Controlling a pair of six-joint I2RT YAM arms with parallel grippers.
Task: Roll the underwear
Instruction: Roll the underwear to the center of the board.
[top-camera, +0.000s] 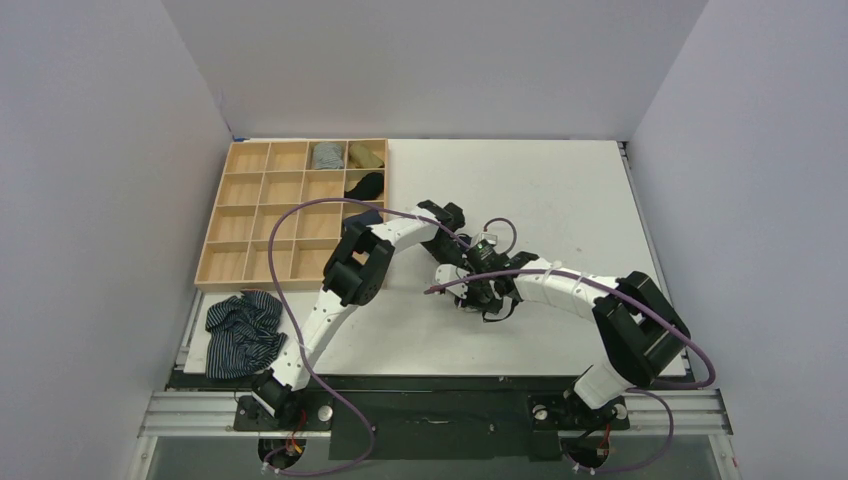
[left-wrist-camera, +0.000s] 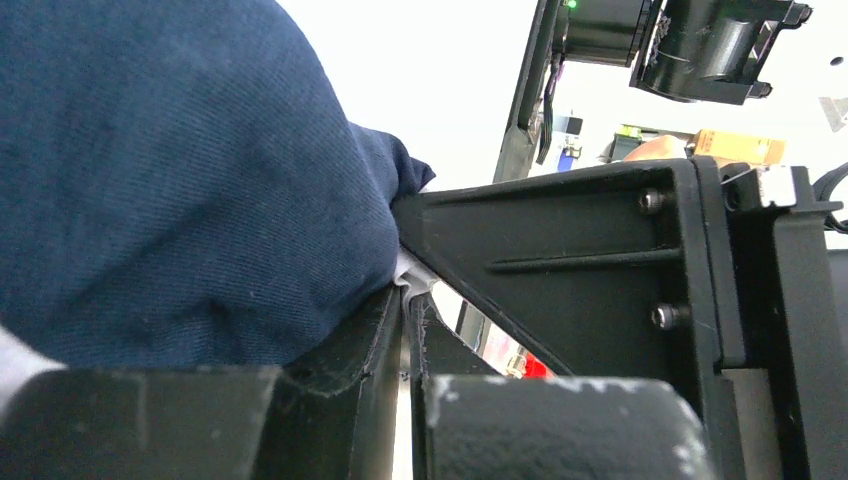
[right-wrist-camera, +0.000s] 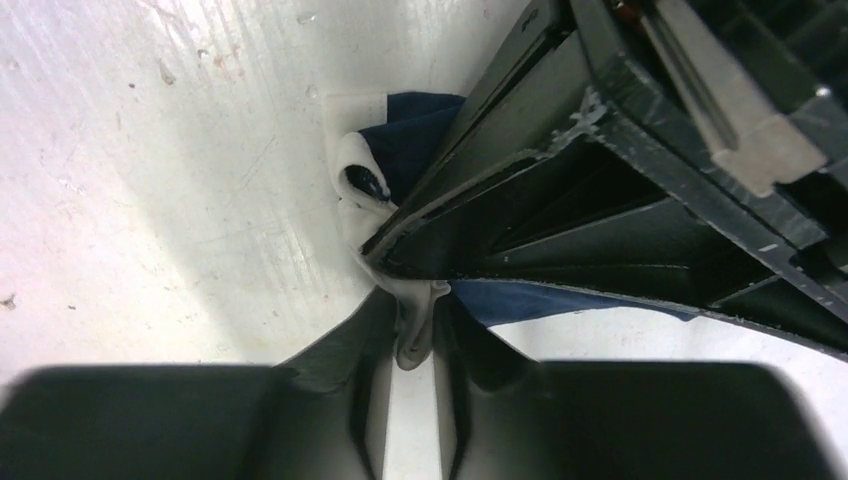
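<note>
underwear (left-wrist-camera: 190, 180): navy lump bulging just left of left gripper (left-wrist-camera: 408, 305), too bunched to tell its long axis | left gripper clamped on its white edge | right gripper (right-wrist-camera: 420, 325), just beside it, pinching white trim too | bare table (top-camera: 560, 190) beyond both, tray (top-camera: 290, 210) off to the left

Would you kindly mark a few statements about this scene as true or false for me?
1. The left tool and the right tool each pinch white trim of the underwear. True.
2. The striped garment lies inside the wooden tray. False: it lies on the table, just outside the tray's near corner.
3. The two tools meet near the table's middle. True.
4. Every tray cell is empty. False: far-right cells hold a grey roll, an olive roll and a black roll.
</note>
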